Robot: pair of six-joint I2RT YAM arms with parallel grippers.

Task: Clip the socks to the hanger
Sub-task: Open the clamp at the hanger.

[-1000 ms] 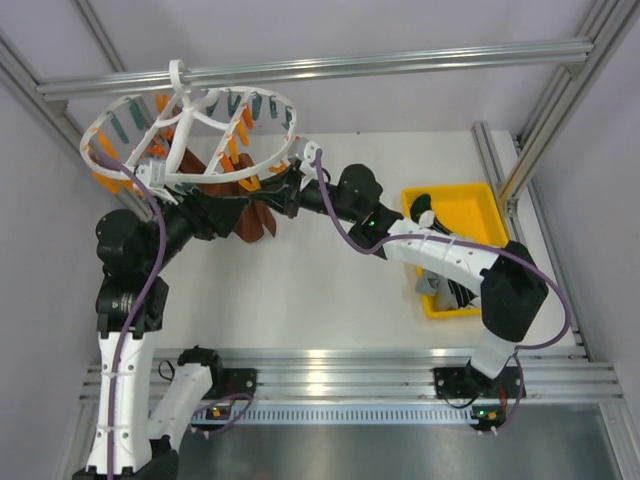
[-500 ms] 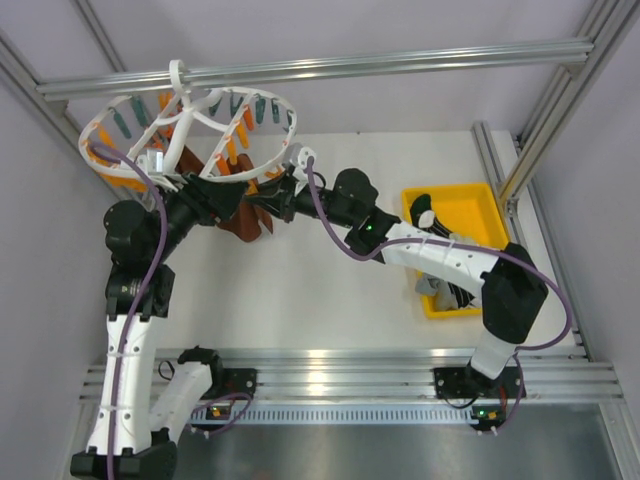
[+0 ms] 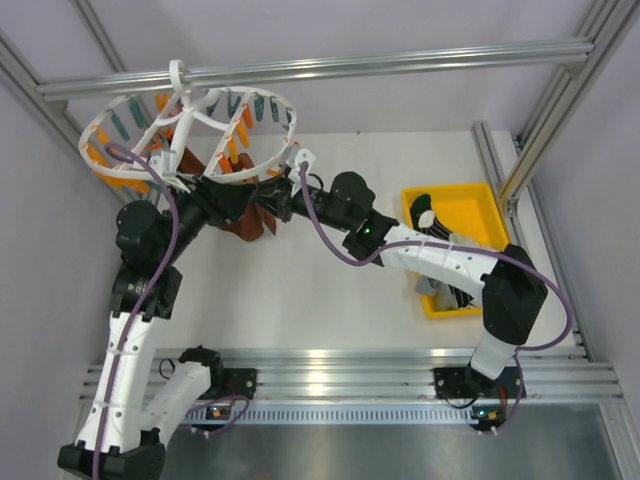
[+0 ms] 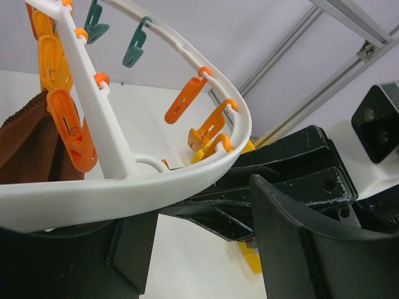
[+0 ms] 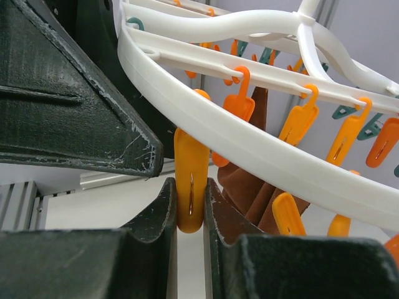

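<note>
Hooked over the aluminium bar, above the desk: the hanger, a wide white plastic ring with crossed spokes, hung all round with dangling orange and teal clips. Directly over both tools, its near rim. Clamped on one yellow-orange clip by the right tool, a dark finger pressed to each flat side, just below the rim. Spread apart, the fingers of the left tool, with the white rim lying across their tips; touching or only passing close, cannot tell. Just beyond the right tool, and off to the left side of the left tool, a brown sock, limp and folded, hanging at an orange clip, gripped by neither tool. Tip to tip under the ring, the two tools, very near each other. Well off to the right of the right tool, back along its arm, a yellow tray on the desk with more socks heaped in it: black, white and grey.
</note>
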